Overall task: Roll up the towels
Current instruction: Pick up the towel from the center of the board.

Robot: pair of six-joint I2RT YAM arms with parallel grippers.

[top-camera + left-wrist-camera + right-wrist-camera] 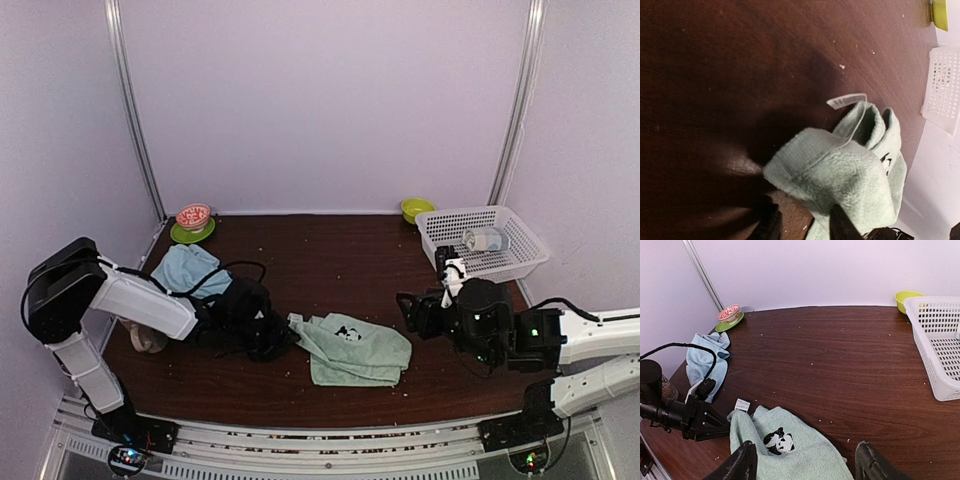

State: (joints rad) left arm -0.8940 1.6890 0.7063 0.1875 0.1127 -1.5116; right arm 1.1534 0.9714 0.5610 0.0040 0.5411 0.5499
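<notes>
Top external view shows neither towel rolled: blue towel [185, 268] crumpled at left, green towel [355, 350] rumpled centre, left hand [801, 210] half-closed at its corner, grip unclear, right hand [806, 455] partly open, empty.

A dark brown wooden tabletop [330, 260], dotted with pale crumbs [811, 364], is enclosed by plain lilac walls. At the far right stands a white plastic basket [530, 250] with perforated sides; a small clear container [486, 240] lies inside it. Just left of the basket, against the far wall, sits a yellow-green bowl [417, 209]. In the far left corner a red-and-white patterned bowl [193, 215] rests on a green saucer [190, 236]. Near the left edge, a pale rounded object [140, 338] is partly hidden and hard to identify.
</notes>
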